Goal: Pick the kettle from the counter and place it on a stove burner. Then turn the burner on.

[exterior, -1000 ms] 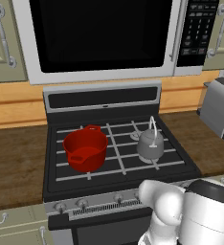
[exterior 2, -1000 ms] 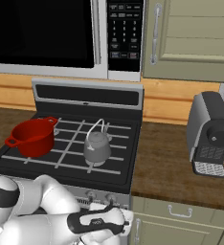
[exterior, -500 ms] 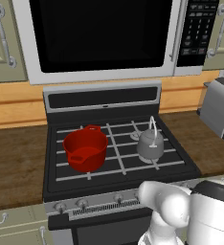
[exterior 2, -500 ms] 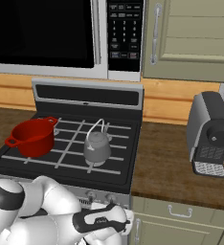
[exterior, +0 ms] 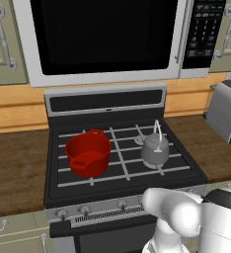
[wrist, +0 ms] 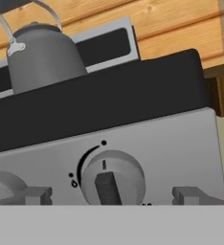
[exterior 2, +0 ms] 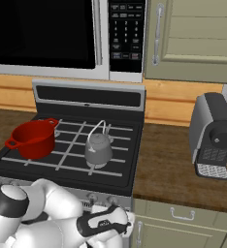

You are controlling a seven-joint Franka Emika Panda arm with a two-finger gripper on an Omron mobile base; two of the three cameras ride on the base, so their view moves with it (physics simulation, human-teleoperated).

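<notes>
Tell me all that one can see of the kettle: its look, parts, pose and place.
The kettle is small, squat and dull grey, metal by its look, with a domed lid and a thin wire handle arched upright over it. It stands upright on the pale grate bars of the stove, on the right side, apart from the red pot to its left. Nothing but the grate touches it. A spout cannot be made out clearly.

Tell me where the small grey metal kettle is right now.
The small grey metal kettle stands on the black cooktop's right-hand grates, right of the red two-handled pot.
</notes>
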